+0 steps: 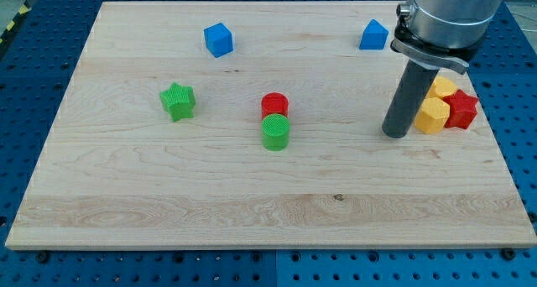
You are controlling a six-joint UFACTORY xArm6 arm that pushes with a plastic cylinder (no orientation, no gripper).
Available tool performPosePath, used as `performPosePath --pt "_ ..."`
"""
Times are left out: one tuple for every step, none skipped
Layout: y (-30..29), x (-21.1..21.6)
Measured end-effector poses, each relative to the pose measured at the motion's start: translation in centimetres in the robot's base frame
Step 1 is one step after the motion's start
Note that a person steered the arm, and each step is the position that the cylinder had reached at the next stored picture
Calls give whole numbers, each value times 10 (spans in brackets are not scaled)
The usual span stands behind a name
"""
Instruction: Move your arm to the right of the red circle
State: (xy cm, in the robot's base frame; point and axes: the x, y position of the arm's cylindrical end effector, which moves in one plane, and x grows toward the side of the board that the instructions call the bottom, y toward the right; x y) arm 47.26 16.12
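The wooden board (168,195) carries eight small blocks, and nothing sits inside anything else. The arm's upper body is cut off by the view's top edge, and only the dark rod below its silver collar shows in full. My tip (394,134) rests on the board at the view's right, just left of a tight cluster there: a yellow block (434,115) in front, a second yellow block (444,88) behind it and partly hidden by the rod, and a red star (462,109) touching them on the right. The rod has no jaws to open or close; it is a plain straight stick touching no block that I can make out. The red circle (274,104) lies near the board's middle, well to the left of my tip, with a green circle (275,131) touching its lower side. A green star (177,100) sits farther left, a blue cube (217,39) near the top left, and another blue block (374,35) near the top right.
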Motion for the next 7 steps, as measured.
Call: performPosePath --pt "-16 -19" --pt "-22 -25" --pt "-26 -25" --pt "-37 -26" --pt "-52 -26" --pt "-72 -29" --pt "-77 -30"
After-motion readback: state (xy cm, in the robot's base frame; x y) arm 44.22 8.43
